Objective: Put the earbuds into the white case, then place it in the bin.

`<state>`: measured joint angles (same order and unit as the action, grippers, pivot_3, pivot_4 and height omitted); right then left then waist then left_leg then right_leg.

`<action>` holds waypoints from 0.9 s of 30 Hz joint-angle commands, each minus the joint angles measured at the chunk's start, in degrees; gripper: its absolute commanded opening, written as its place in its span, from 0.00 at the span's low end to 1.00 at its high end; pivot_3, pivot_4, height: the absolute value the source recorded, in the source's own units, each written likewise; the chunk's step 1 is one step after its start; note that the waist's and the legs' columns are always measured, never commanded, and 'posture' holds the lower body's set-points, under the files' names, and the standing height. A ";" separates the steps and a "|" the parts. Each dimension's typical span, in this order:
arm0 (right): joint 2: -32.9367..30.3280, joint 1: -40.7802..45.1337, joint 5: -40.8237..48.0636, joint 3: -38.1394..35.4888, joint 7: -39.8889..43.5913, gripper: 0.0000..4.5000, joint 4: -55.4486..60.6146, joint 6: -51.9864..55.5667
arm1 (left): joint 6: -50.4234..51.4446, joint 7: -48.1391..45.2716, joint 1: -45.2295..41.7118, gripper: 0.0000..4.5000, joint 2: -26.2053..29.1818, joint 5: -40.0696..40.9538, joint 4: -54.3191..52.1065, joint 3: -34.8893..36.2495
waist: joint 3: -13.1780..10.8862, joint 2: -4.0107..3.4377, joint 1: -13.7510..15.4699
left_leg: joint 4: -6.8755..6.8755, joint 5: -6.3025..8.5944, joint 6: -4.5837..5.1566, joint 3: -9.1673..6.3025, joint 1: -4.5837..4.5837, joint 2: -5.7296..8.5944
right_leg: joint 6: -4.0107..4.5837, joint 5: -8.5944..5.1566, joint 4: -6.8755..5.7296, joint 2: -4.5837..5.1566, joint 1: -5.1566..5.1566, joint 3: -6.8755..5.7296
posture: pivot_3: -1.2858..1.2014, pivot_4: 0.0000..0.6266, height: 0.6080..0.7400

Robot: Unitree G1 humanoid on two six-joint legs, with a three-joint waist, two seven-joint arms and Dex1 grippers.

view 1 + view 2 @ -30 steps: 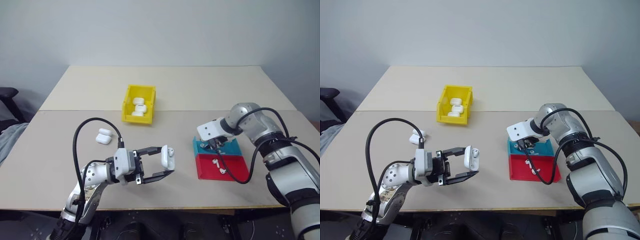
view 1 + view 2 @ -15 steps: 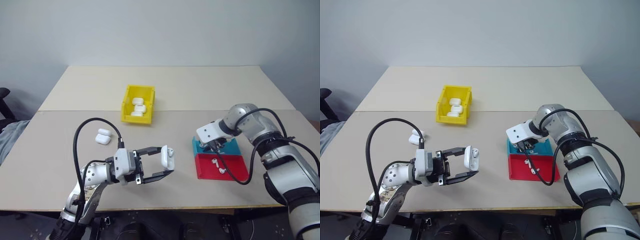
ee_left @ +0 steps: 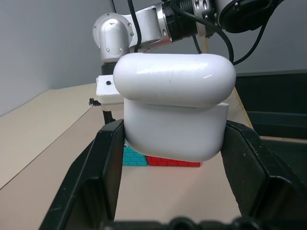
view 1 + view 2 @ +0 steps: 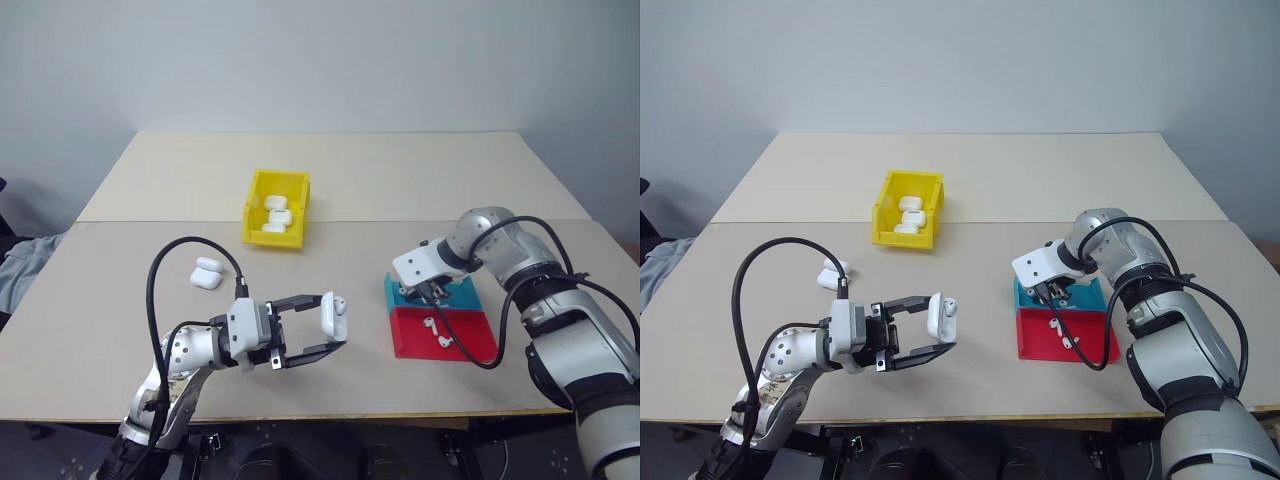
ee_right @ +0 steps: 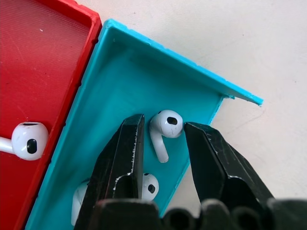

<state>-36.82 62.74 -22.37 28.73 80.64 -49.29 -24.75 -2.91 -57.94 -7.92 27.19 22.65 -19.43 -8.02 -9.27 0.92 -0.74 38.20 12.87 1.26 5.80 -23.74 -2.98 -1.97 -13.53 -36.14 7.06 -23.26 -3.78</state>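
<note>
The right gripper [image 5: 163, 132] points down into the teal tray [image 5: 115, 91], and one earbud [image 5: 164, 127] sits right between its two fingers. The earbud's round head lies near the tray's corner, and its short stem points back toward the gripper, so its long side runs along the fingers. The fingers stand a little apart, one on each side of the earbud. They look very near it, but whether they press on it yet cannot be told. A good guess is that they only need to come together to pinch it.

A second earbud [image 5: 149, 186] lies deeper in the same tray, under the fingers. Another earbud [image 5: 26, 140] lies in the red tray [image 5: 43, 57] just beside the teal one.

The left gripper [image 4: 335, 328] is clamped on the white case [image 4: 334, 314]. It holds the case up above the bench [image 4: 420, 180], with the lid flipped open. The case is well apart from the trays, toward the robot's left.

The bin [image 4: 256, 205] stands farther back on the bench with other white cases inside. One more spare case [image 4: 208, 273] lies on the bench near the left arm.
</note>
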 commanded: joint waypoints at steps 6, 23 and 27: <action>-0.53 0.54 -0.31 -0.28 -0.40 0.31 0.44 -0.95 | -0.63 0.44 0.07 0.60 0.12 0.69 -2.23 0.40 | 0.00 0.00 0.00 | 0.00 0.00 0.00 0.00 0.00 0.00 | 0.00 0.00 0.00 0.00 0.00 0.00 | 0.52 0.24 1.00; -0.69 -0.24 -0.19 -0.58 -0.42 0.18 1.47 0.04 | -0.82 0.50 -0.13 0.60 0.07 0.66 -1.89 0.24 | 0.00 0.00 0.00 | 0.00 0.00 -0.01 0.00 0.01 0.00 | 0.00 0.00 0.00 0.00 0.01 0.00 | 0.52 0.24 1.00; -0.98 -0.72 0.46 -1.39 -0.51 0.18 3.75 1.38 | -0.72 0.32 -0.26 0.60 0.15 0.71 -1.85 0.17 | 0.00 0.00 0.01 | 0.00 0.00 -0.01 0.00 0.01 0.00 | 0.00 0.00 0.00 0.00 0.00 0.00 | 0.52 0.24 1.00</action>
<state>-36.93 62.20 -22.87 28.63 79.81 -47.73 -24.22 -2.81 -57.50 -7.93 27.24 22.65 -19.44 -8.04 -9.27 0.92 -0.74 38.20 12.87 1.26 5.80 -23.74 -2.98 -1.97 -13.53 -36.14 7.06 -23.26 -3.78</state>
